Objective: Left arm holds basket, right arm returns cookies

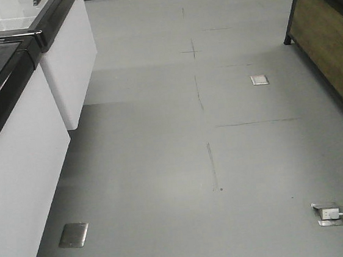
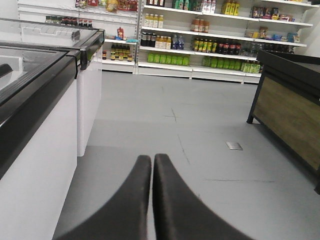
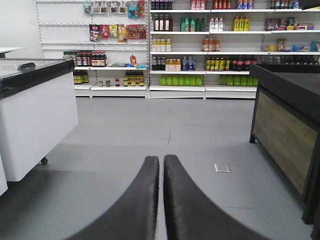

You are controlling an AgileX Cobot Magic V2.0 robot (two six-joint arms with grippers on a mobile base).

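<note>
Grey shop floor lay ahead. The left gripper and right gripper were pinched together, empty. The cookies were out of sight; probably light and crushable, best gripped by flat sides.

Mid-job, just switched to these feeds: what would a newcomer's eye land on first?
The bottle-stocked shelves on the far wall stand out first, beyond the grey floor. In the foreground, the left gripper and right gripper are both shut on nothing. White freezer cabinets line the left, a dark wood-panelled stand the right.
</note>
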